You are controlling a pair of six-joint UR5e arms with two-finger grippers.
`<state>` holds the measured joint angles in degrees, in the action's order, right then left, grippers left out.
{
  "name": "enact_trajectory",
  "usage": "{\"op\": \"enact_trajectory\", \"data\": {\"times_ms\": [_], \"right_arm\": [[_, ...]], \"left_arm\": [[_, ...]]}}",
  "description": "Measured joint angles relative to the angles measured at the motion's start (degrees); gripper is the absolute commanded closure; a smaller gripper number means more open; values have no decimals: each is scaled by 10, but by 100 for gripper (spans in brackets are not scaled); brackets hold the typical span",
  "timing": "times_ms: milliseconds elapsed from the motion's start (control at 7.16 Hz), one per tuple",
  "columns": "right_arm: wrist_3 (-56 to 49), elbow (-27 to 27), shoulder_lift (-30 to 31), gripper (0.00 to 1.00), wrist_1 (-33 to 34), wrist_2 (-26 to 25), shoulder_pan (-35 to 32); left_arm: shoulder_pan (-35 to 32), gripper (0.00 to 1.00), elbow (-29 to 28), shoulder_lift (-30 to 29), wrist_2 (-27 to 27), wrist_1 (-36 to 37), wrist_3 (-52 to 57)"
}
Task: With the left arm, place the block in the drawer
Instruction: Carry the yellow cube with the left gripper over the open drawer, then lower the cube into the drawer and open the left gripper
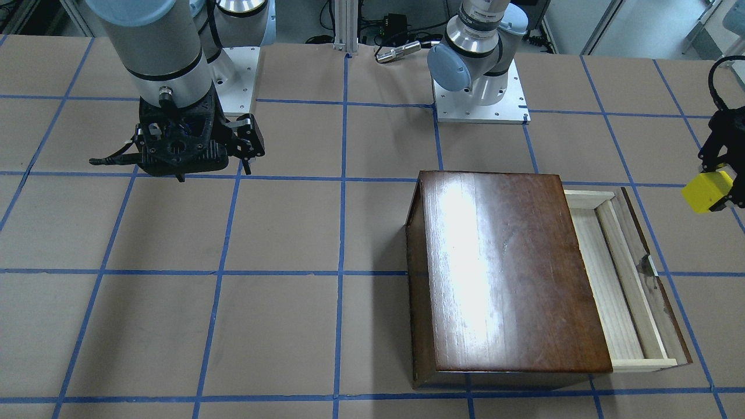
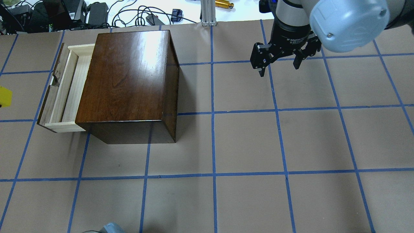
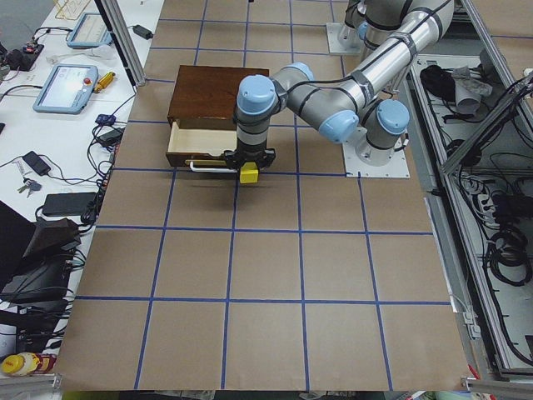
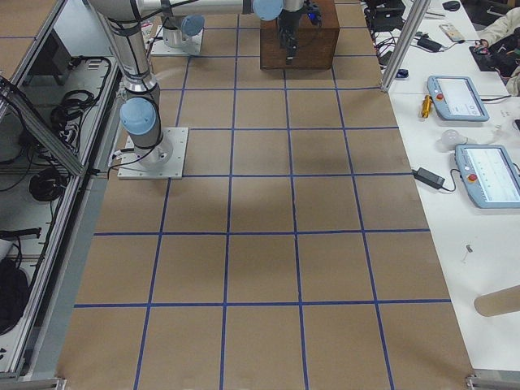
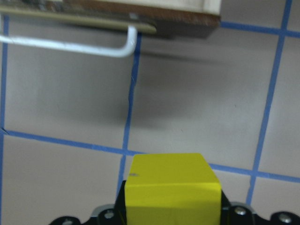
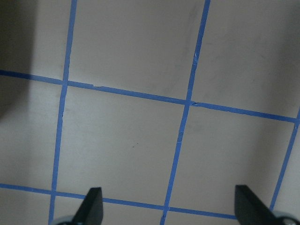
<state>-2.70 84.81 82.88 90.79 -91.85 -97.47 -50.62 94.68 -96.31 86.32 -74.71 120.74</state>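
Left arm (image 3: 391, 58) and right arm (image 1: 157, 52): silver-grey tubes, pale blue round joint caps, black seam rings. Left arm's white base plate (image 1: 506, 110): small screws along its edges; just above the plate, a blue cap. Right gripper (image 2: 279, 69): black, white lettering on its collar.

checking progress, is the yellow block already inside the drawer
No, the block is clamped in the left gripper out past the dark front panel of the drawer, not over its tray.
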Motion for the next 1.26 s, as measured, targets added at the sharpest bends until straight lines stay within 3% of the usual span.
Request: {"op": "enact_trajectory", "data": {"times_ms": [279,698,1257], "right_arm": [[0,0,0,0,0,0,0],[0,0,0,0,0,0,0],[0,0,0,0,0,0,0]], "left_arm": [[-68,100,-12,-16,-4,1,-69],[-144,100,-13,-51,-2,2,-85],[-155,100,-7,-95,-3,37,-83]]}}
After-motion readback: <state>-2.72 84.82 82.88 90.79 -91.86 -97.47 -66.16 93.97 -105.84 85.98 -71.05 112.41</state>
